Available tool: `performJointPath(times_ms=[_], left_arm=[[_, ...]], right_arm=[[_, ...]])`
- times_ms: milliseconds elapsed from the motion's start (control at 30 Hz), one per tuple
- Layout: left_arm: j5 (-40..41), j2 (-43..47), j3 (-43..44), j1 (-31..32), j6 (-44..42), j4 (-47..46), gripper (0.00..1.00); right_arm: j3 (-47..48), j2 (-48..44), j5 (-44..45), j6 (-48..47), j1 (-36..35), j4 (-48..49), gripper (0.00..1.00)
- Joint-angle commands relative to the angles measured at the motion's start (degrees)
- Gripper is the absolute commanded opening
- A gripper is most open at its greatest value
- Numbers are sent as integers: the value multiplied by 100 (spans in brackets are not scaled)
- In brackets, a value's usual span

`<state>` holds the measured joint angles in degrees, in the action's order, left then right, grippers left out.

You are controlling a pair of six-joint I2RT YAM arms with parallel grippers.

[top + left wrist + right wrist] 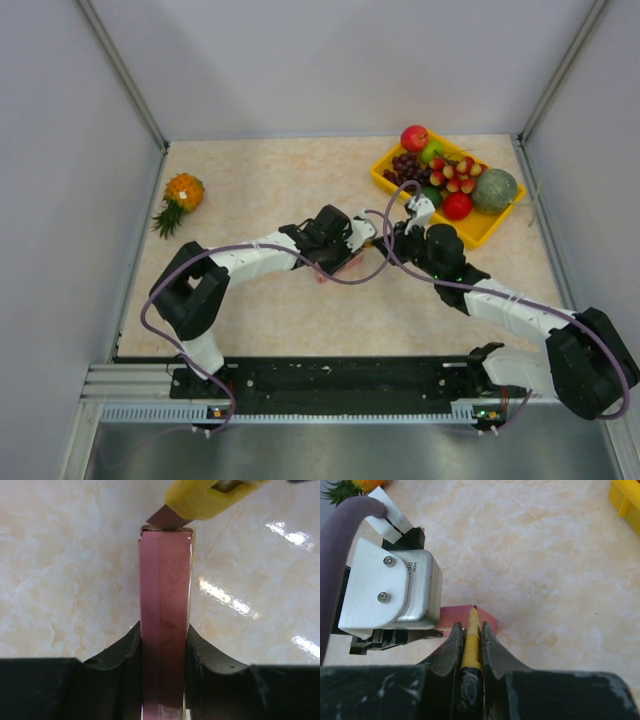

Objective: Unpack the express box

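I had the left gripper (pixel 163 647) pinching the box (pixel 165 580) on edge near the middle of the table (pixel 260 310). The right gripper (pixel 471 637) was clamped on the knife (pixel 200 497), blade at the box's far end. My worry: too much push could lever the box out, or the blade could skate off.

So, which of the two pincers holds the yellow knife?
The right pincer: it clamps the yellow knife, with the blade at the end of the express box. The left pincer grips that pink box instead.
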<state>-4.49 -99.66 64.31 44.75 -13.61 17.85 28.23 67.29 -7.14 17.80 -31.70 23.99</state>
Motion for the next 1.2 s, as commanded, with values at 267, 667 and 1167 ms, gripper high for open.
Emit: performJointPath(times_ms=[267,667,1167], left_arm=[[889,-317,11,-204,227,413,14],[590,-230,143,-213,385,509,22],[-368,209,899,-213,1272,545,87]], right_arm=[[-125,-269,-500,127,6,-1335,0],[-81,-1042,-78,390,217,-1687,0],[270,-1060,642,1076,375,-2618,0]])
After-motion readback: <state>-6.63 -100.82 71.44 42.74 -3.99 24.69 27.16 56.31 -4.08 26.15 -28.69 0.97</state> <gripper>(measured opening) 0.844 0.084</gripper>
